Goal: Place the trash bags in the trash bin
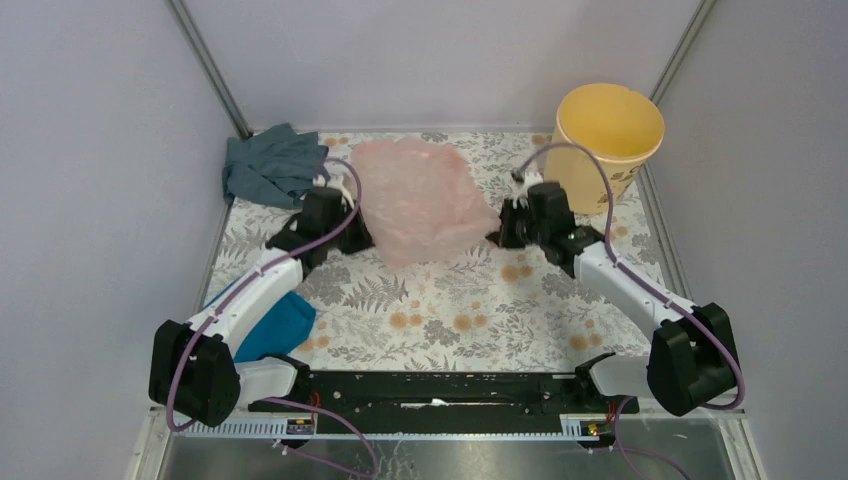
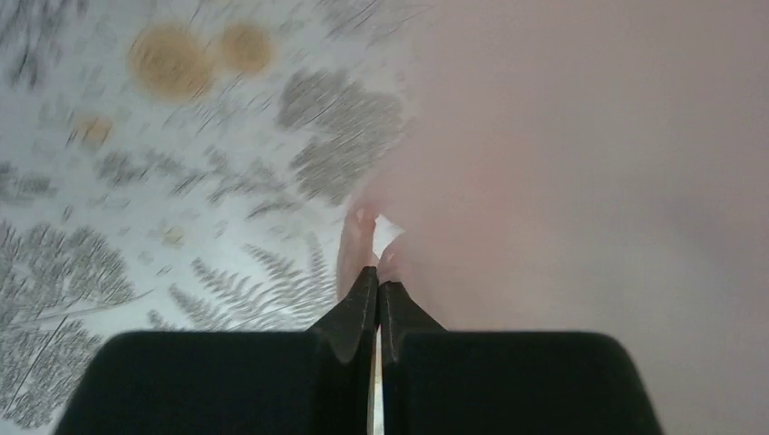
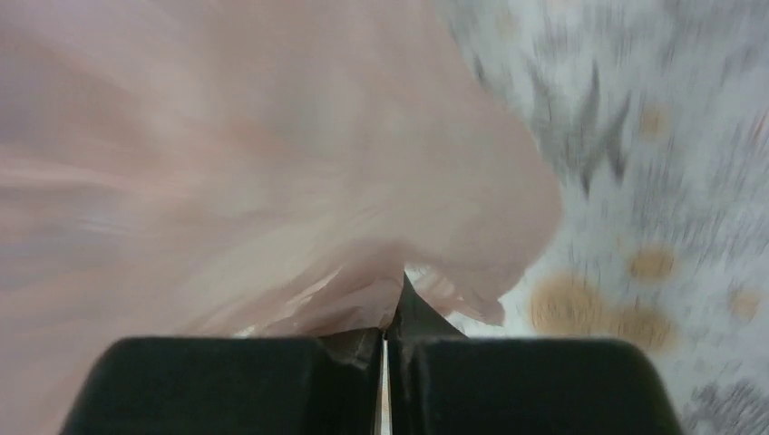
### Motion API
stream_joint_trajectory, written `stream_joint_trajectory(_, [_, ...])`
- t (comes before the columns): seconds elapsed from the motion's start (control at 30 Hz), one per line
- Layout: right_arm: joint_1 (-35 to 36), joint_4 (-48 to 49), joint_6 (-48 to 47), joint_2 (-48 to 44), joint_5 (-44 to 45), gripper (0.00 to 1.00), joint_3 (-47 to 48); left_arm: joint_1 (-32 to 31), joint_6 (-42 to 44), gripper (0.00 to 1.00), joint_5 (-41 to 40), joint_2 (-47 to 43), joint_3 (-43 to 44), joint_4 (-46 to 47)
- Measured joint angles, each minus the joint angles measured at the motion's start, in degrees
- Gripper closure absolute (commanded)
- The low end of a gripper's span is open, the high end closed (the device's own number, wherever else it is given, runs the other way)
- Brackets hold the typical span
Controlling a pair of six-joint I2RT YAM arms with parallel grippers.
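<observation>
The pale pink trash bag (image 1: 420,200) hangs spread between my two grippers over the middle of the floral table. My left gripper (image 1: 355,228) is shut on the bag's left edge; in the left wrist view its jaws (image 2: 378,276) pinch the film (image 2: 580,163). My right gripper (image 1: 497,234) is shut on the bag's right edge; in the right wrist view the film (image 3: 236,163) bunches over the closed jaws (image 3: 396,304). The yellow-orange trash bin (image 1: 605,145) stands upright at the back right, just behind my right wrist.
A grey-blue cloth (image 1: 270,165) lies at the back left corner. A teal cloth (image 1: 280,328) lies by my left arm near the front. Grey walls close in the table on three sides.
</observation>
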Motion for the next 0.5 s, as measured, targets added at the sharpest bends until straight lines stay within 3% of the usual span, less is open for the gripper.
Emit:
stream_joint_trajectory(0.07, [0.0,-4.0,-1.0,0.5,0.1,1.0,8.1,0.3,0.0,1.0,1.7,1.5,8.5,-5.6])
stream_joint_trajectory(0.13, [0.0,-6.9,-2.4,2.4,0.4,1.0,23.8,0.5,0.3,1.0,3.7,5.2,24.2,-7.4])
stream_joint_trajectory(0.23, [0.0,-5.6,-4.1,3.4,0.3,1.0,44.7,0.7,0.7,1.0,7.8,10.2,51.4,-3.9])
stream_joint_trajectory(0.3, [0.0,-1.9,-4.9,1.2,-0.5,1.0,52.5,0.8,0.9,1.0,9.8,9.4,60.2,1.7])
stream_joint_trajectory(0.4, [0.0,6.3,-5.6,-7.2,-2.2,1.0,51.0,0.6,1.4,1.0,11.2,-0.3,57.5,13.0])
stream_joint_trajectory(0.5, [0.1,12.3,-5.9,-15.3,-3.0,1.0,42.0,0.5,1.6,1.0,8.8,-13.0,43.8,20.7])
